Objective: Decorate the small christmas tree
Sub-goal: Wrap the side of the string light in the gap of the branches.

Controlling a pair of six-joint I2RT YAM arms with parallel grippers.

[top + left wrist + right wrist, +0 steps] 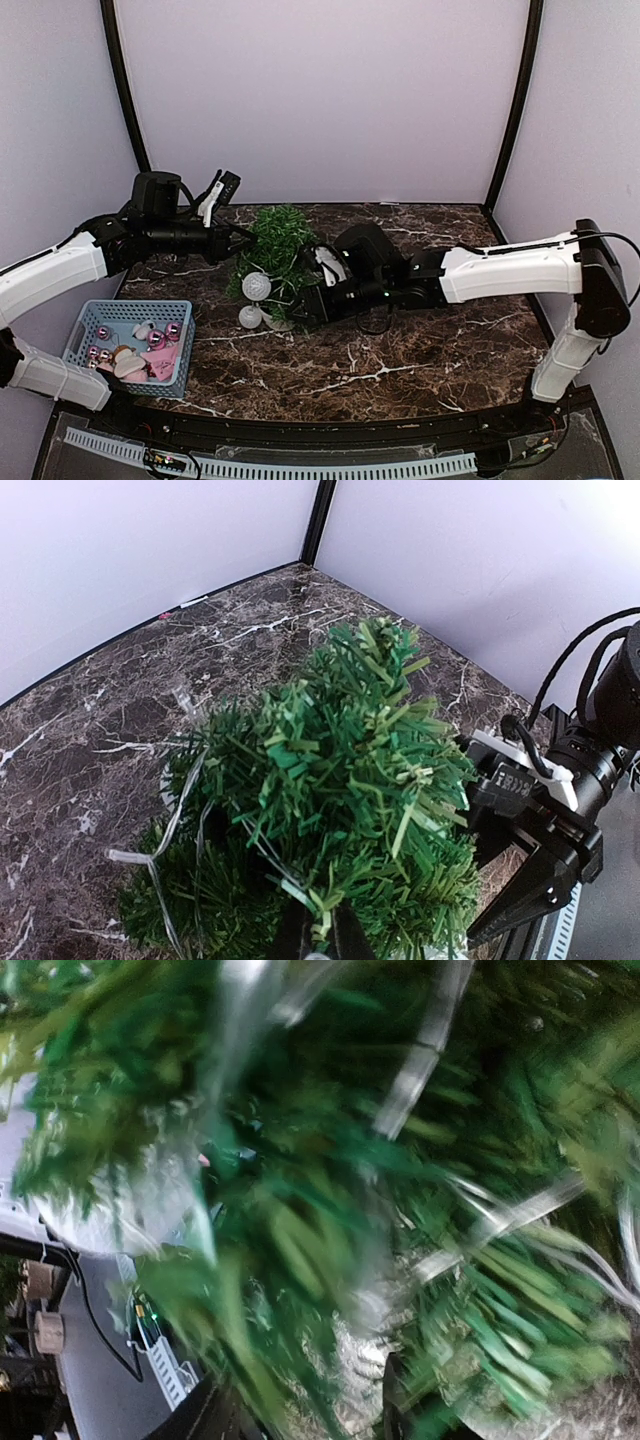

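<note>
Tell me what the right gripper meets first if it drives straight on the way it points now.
The small christmas tree: green branches crowd directly ahead of the right gripper, though blur hides whether they touch.

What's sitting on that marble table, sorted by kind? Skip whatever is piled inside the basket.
Small bushy dark-green christmas tree: 1
White glittery balls at the tree: 2
Blue plastic lattice basket: 1
Total: 4
</note>
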